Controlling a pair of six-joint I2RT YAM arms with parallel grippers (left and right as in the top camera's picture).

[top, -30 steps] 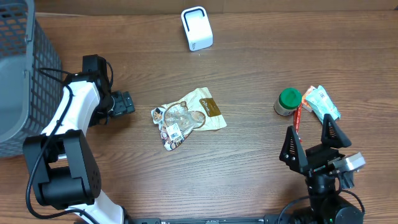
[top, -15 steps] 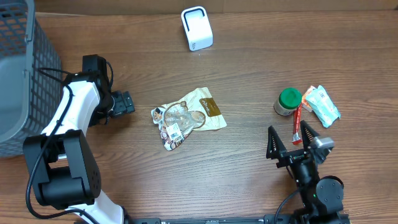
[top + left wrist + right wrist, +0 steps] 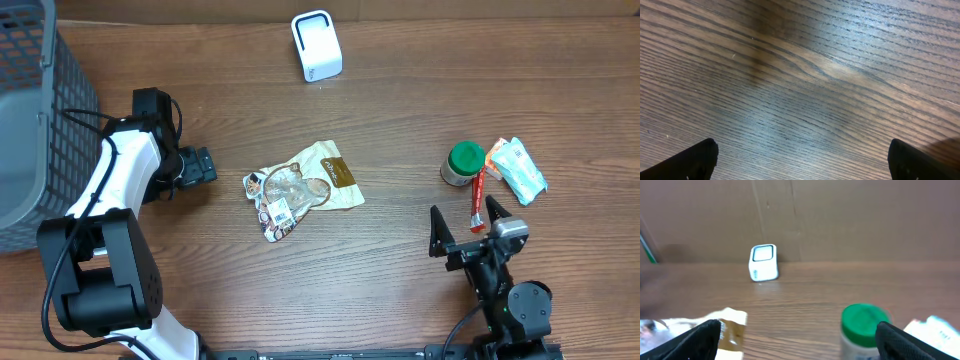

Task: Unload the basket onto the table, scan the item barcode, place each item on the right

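I see the snack pouch [image 3: 303, 188] lying flat at mid-desk, with its barcode label [image 3: 281, 214] face up on the near end. My left fingers [image 3: 696, 159] are spread wide over bare wood, near the pouch's left side but apart from it. My right fingers [image 3: 702, 339] are spread wide too and hold nothing. They sit well to the right of the pouch, near the green-lidded jar [image 3: 864, 325]. The white scanner [image 3: 316, 46] stands at the far edge of the desk [image 3: 400, 100], well apart from the pouch.
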